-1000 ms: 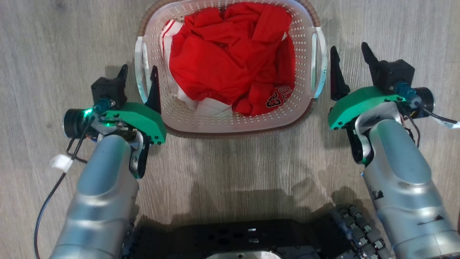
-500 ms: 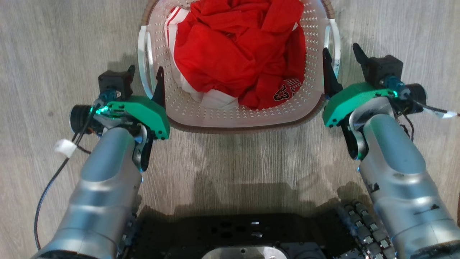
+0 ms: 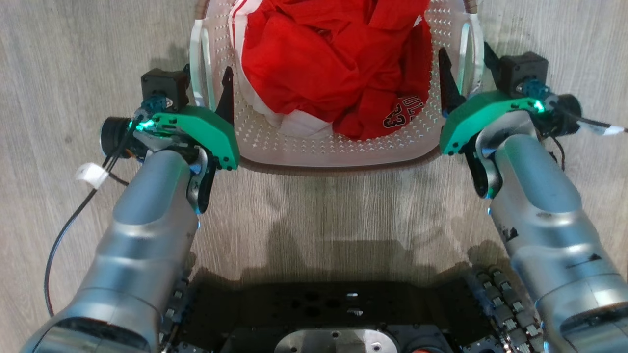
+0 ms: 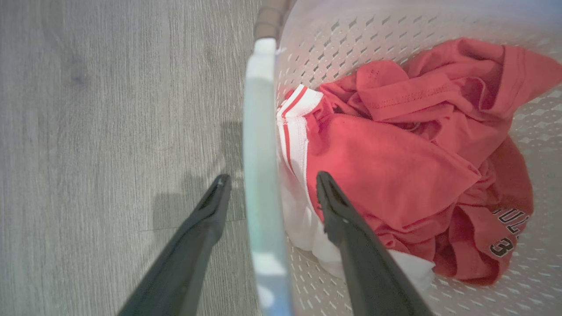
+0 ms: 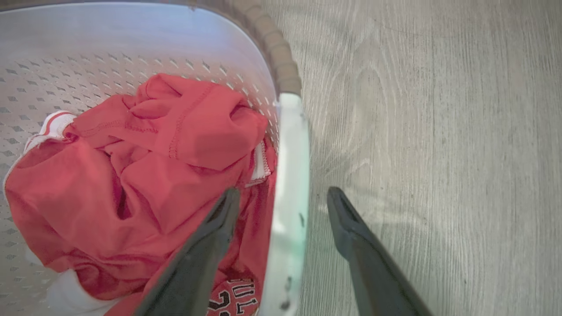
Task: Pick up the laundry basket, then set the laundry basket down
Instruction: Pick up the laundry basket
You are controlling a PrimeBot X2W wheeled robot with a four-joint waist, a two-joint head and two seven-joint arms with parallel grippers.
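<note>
White plastic laundry basket [image 3: 333, 147] rests on the floor [image 3: 314, 211]. Left gripper [image 3: 207, 73] and right gripper [image 3: 463, 49] jaws stand open astride its handles [image 4: 261, 145]. Risk: unequal closing or lifting tilts it, spilling the red clothing [image 3: 324, 63]

Likely a home: plank floor [image 3: 73, 49], laundry basket [image 3: 333, 147].

My head cam looks almost straight down from high up onto the wood floor [image 3: 314, 206], w/ the laundry basket [image 3: 333, 147] cut off by the top edge. L wrist cam sits low & v. close, sighting along the left gripper [image 4: 273, 177] across the basket's left handle [image 4: 259, 131]. R wrist cam mirrors it along the right gripper [image 5: 283, 190] at the right handle [image 5: 290, 145]. All 3 views share the red clothes [image 3: 319, 59] inside.
</note>
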